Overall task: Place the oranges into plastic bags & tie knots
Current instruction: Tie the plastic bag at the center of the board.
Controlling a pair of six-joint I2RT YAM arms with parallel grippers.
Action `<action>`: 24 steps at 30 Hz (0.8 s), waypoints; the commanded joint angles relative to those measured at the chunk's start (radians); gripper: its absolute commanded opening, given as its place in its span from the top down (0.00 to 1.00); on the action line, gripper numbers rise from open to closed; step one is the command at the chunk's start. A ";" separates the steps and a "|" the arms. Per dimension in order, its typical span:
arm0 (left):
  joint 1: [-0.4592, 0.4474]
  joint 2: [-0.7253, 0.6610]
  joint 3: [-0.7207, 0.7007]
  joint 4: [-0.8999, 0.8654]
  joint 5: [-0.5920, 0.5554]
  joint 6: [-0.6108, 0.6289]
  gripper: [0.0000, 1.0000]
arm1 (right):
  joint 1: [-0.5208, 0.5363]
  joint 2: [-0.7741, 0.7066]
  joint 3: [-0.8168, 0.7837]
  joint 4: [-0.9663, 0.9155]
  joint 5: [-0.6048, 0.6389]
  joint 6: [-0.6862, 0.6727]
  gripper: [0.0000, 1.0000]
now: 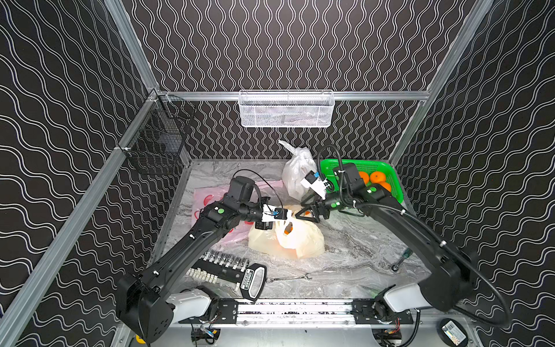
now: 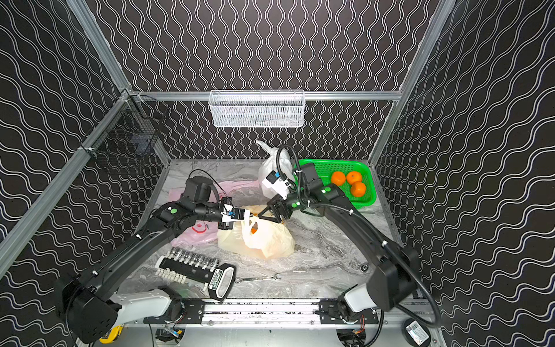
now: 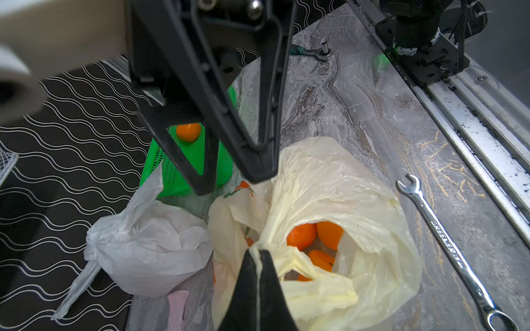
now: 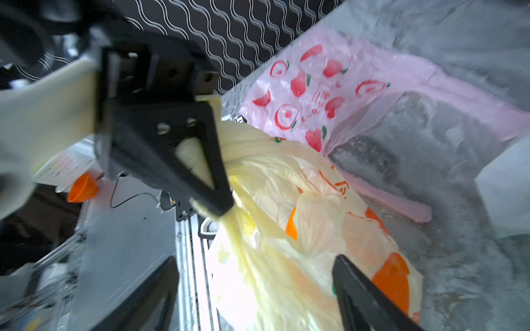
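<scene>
**Between two grippers, a filled bag awaits its knot**

Below the right gripper (image 4: 255, 262), whose fingers are spread wide with nothing clamped between them, the yellowish bag (image 1: 295, 240) is seen slumped on the marble table (image 1: 360, 240), its mouth gaping and not yet tied. A bunched strand of its rim is pinched in the tightly closed left gripper (image 3: 259, 255), apparently so that the mouth is held up and taut while a second hold is sought. Inside, just past the left gripper's tips, oranges (image 3: 302, 235) are visible. The white bag (image 3: 149, 252), already knotted, is set just beyond the right gripper, clear of the work. Under the left arm (image 1: 186, 246), behind its gripper, the pink bag (image 4: 321, 94) is laid flat and empty, presumably reserved for the three loose oranges (image 2: 354, 177) in the green basket (image 2: 327, 166) behind the right gripper.
</scene>
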 commanded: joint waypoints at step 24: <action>0.043 0.021 0.038 -0.081 0.061 0.026 1.00 | 0.108 -0.014 -0.220 0.307 0.228 0.007 0.33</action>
